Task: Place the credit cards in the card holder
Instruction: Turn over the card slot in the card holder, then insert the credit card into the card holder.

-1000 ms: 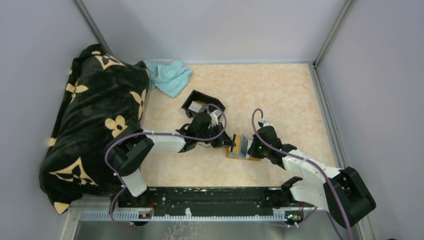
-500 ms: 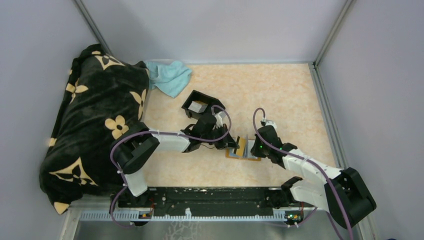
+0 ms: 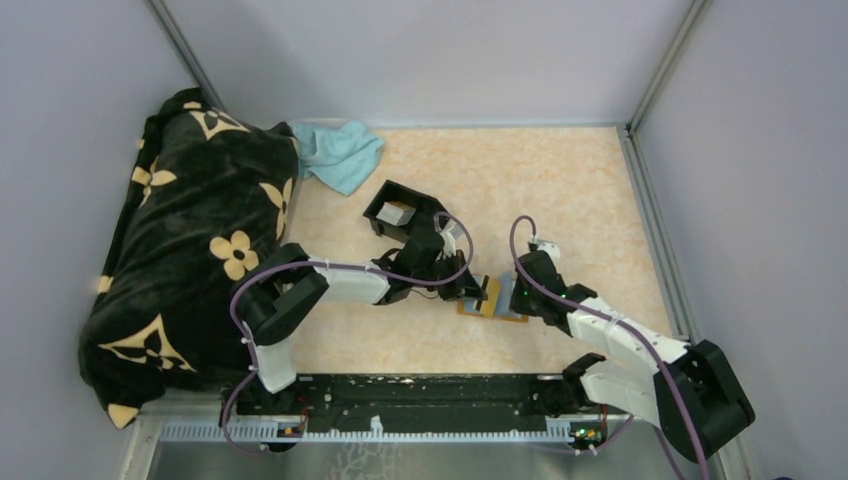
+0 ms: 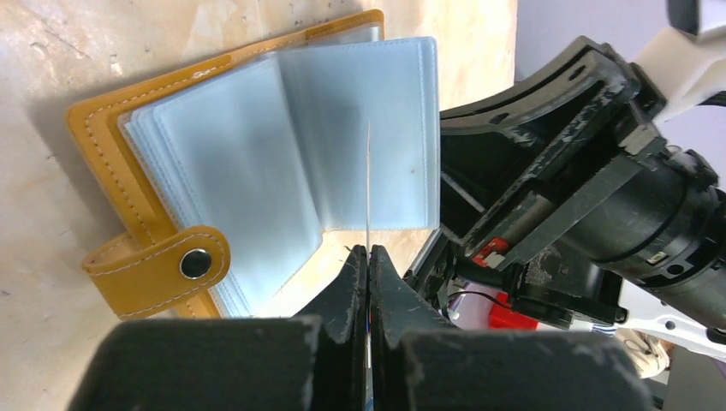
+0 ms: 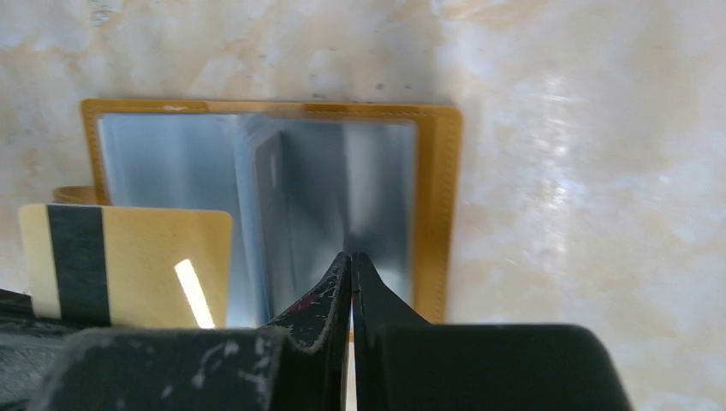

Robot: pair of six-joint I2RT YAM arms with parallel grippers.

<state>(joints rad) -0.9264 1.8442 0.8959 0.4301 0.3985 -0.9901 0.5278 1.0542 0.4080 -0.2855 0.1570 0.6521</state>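
Card holder (image 4: pixel 231 163) open, gold credit card (image 5: pixel 128 265) in left gripper (image 4: pixel 369 250)

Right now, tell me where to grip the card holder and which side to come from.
Pinch the free edge of a raised clear sleeve from above, opposite the snap tab. The card holder lies open, cover flat on the table, but clear sleeves stand up to pinch. The right gripper looks shut there.

Open card holder (image 4: pixel 231 171), gold credit card (image 5: pixel 141 265)
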